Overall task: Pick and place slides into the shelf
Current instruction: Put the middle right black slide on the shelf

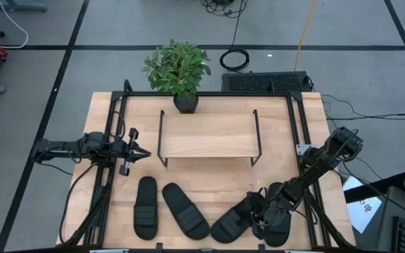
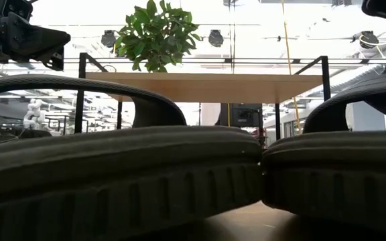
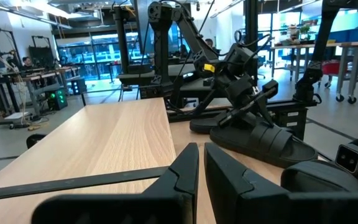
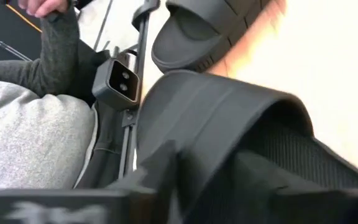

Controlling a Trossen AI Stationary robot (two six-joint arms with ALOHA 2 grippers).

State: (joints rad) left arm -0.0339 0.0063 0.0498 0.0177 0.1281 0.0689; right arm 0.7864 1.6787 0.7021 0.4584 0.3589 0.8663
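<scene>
Slides (image 1: 181,211): I see four black sandals in a row in front of the shelf, all on the table (image 1: 104,112).
Shelf (image 1: 208,135): mid-table, top board bare, potted plant (image 1: 178,69) behind it.
Right gripper (image 1: 271,218): fingers astride the strap of the second slide from the right, in front of the shelf's right end.
Left gripper (image 1: 145,151): fingers together, holding nothing, beside the shelf's left end.

Workshop room around the wooden table

The floor (image 1: 118,70) is grey with dark lines crossing it; cables (image 1: 235,57) lie coiled behind the table (image 1: 97,119). A potted plant (image 1: 178,70) stands at the table's far edge. Beyond it, workbenches (image 3: 328,50) and glazed partitions (image 3: 98,59) fill a brightly lit hall (ceiling lamps (image 2: 214,37) visible overhead). A person's grey sleeve (image 4: 58,53) shows beside the table.
</scene>
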